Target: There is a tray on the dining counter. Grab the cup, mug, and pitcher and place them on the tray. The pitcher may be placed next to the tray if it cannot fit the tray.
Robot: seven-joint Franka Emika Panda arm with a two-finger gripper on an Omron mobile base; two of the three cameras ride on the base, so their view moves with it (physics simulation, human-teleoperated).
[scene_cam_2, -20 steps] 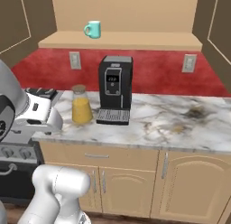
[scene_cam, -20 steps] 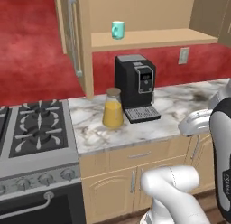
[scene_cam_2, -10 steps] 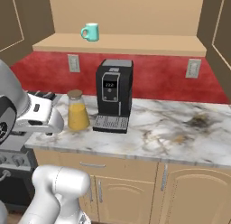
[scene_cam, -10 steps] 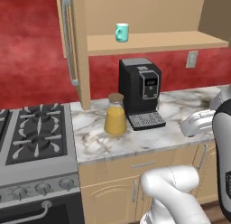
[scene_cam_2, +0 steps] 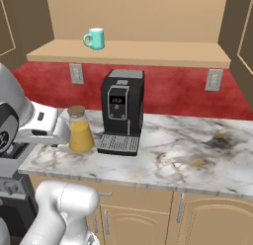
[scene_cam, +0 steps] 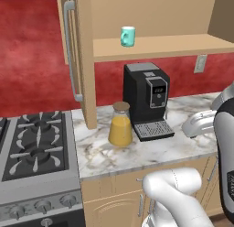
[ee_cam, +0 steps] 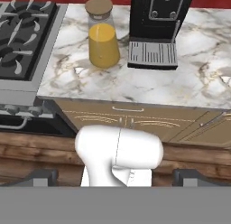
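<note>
The step in hand looked like the approach to the first pick: none of the 3 items was held, and no tray or dining counter was in sight from this spot.

The gripper (ee_cam: 115, 175) showed as 2 dark finger tips at the bottom left and bottom right of the hand view, standing fully apart with nothing between them. It hung back from the worktop (ee_cam: 153, 85), over the floor in front of the cabinets, and looked down and forward.

The pitcher (ee_cam: 103, 33) stood upright in the upper middle of the hand view, well apart from the tips and slightly left of their midline. In the left base view the pitcher (scene_cam: 121, 124) sat at centre, just beside the left side of the black coffee machine (scene_cam: 147, 100), with the stove (scene_cam: 32, 146) further left. In the right base view the pitcher (scene_cam_2: 79, 130) appeared at middle left, near the white hand.

The mug (scene_cam: 128, 36) stood on the wooden shelf (scene_cam: 155, 45) in the upper middle of the left base view, above the coffee machine; in the right base view the mug (scene_cam_2: 94, 38) was at upper left, handle turned left.

Judging by position, the pitcher seemed the nearest target. The next move would call for bringing the open fingers forward and down around its cone-shaped glass body, below the tan lid, without knocking the coffee machine beside it.
</note>
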